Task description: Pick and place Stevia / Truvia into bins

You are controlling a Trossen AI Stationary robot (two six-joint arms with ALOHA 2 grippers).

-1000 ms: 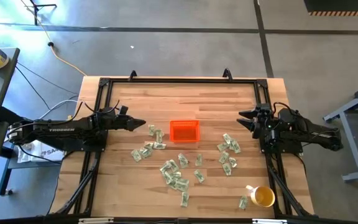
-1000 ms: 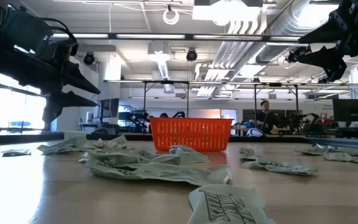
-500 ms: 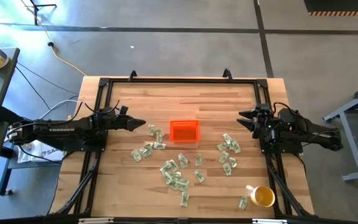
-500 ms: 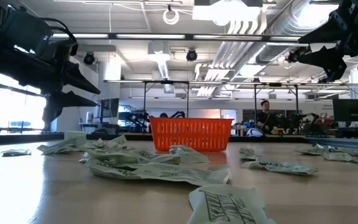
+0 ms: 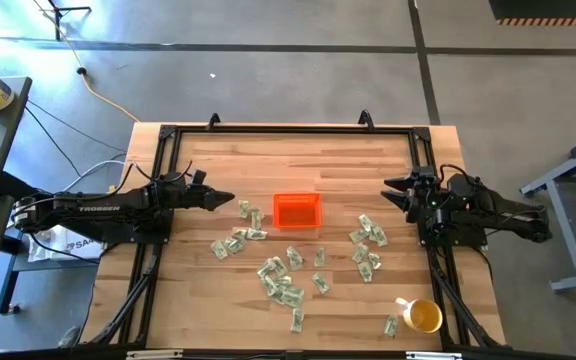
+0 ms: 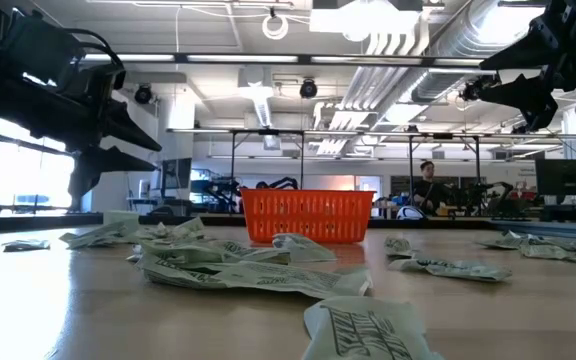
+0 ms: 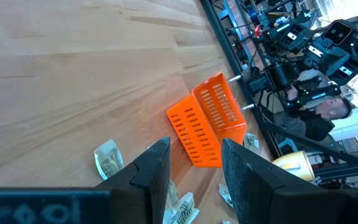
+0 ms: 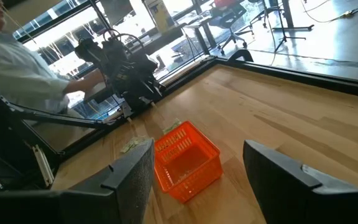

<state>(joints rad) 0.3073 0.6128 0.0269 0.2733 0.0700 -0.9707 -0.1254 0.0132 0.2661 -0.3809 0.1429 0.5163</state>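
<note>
Several green-and-white Stevia packets [image 5: 280,272] lie flat and scattered on the wooden table, near of and beside the orange bin [image 5: 297,210], which stands at the table's middle. More packets [image 5: 369,243] lie toward the right. My left gripper [image 5: 230,200] hovers open above the table left of the bin, pointing at it; its wrist view shows the bin [image 7: 207,127] and a packet [image 7: 109,158] past its fingers. My right gripper [image 5: 388,190] hangs open, higher up, right of the bin [image 8: 185,158]. Neither holds anything.
A yellow mug [image 5: 423,316] stands at the near right corner with a packet [image 5: 392,325] beside it. A black frame [image 5: 288,130] runs around the table. A person [image 8: 17,74] sits beyond the table's left side. Bare wood lies far of the bin.
</note>
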